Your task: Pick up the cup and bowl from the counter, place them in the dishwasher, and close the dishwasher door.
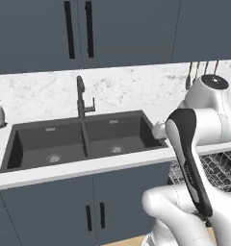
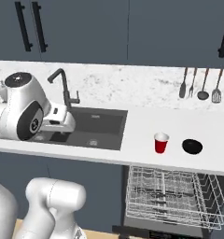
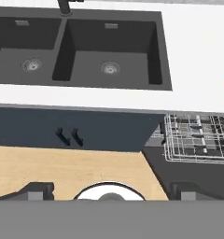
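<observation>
White rounded arm [image 1: 204,125], glossy shell, black joint bands

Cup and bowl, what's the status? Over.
Gripper open, empty, above the floor by the sink. Cup and bowl on the counter. Dishwasher rack pulled out. Nothing blocking.

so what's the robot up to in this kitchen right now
It's at the start of loading the dishwasher. The red cup and black bowl sit apart on the white counter, untouched. Below them the dishwasher's wire rack is pulled out and looks empty. The gripper is open, holding nothing, above the floor by the sink.
</observation>
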You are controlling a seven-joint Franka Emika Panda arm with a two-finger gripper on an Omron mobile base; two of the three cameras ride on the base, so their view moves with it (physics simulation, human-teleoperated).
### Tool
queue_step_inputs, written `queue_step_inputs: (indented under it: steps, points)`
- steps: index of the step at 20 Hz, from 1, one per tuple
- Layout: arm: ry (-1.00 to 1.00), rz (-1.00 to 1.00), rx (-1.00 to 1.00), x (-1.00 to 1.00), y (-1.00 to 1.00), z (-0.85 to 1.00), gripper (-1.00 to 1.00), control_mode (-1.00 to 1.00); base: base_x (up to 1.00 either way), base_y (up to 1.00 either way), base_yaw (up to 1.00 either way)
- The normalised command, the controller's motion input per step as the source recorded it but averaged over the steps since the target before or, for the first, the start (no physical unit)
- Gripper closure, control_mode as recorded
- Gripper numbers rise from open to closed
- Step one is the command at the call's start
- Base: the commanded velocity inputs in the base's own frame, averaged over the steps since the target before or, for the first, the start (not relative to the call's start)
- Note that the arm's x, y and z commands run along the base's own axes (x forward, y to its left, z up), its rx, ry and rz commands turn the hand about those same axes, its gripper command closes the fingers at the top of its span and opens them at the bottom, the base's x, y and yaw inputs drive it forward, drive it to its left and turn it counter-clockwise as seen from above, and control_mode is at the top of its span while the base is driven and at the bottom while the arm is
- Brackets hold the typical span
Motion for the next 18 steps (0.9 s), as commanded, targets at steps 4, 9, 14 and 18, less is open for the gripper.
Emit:
queue_step_inputs:
  steps: [4,9,14,18]
  points:
    - [0.00,0.00,0.00,0.00,0.00,0.00,-1.00,1.00,0.00,0.45,-0.71]
    - [0.00,0.00,0.00,0.00,0.00,0.00,-1.00,1.00,0.00,0.35,-0.84]
    - [0.00,0.00,0.00,0.00,0.00,0.00,-1.00,1.00,-0.03,0.34,-0.82]
    - [0.00,0.00,0.00,0.00,0.00,0.00,-1.00,1.00,0.03,0.68,-0.60]
